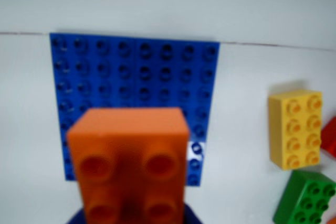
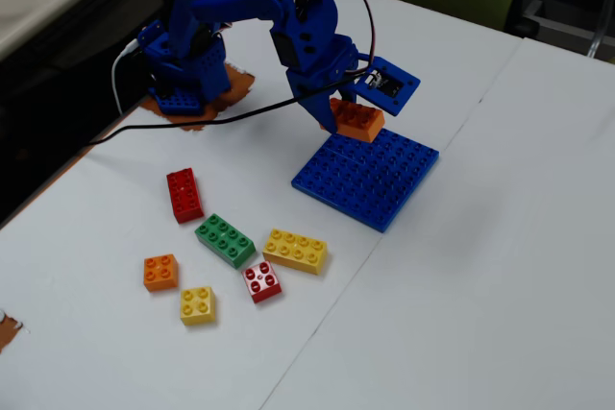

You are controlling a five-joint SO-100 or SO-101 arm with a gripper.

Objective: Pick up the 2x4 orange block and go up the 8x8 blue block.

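- My gripper (image 2: 348,114) is clamped on the studded rectangular 2x4 orange block (image 2: 356,119), upper centre in the fixed view.
- Just below it lies the thin square 8x8 blue block (image 2: 370,178), glossy plastic.

Red brick (image 2: 184,194), green brick (image 2: 225,240), yellow brick (image 2: 295,251) on table (image 2: 500,266).

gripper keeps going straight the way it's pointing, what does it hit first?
Likely the blue plate: the gripper, shut on the orange block, points down at the plate's near edge. The gap is hard to judge.
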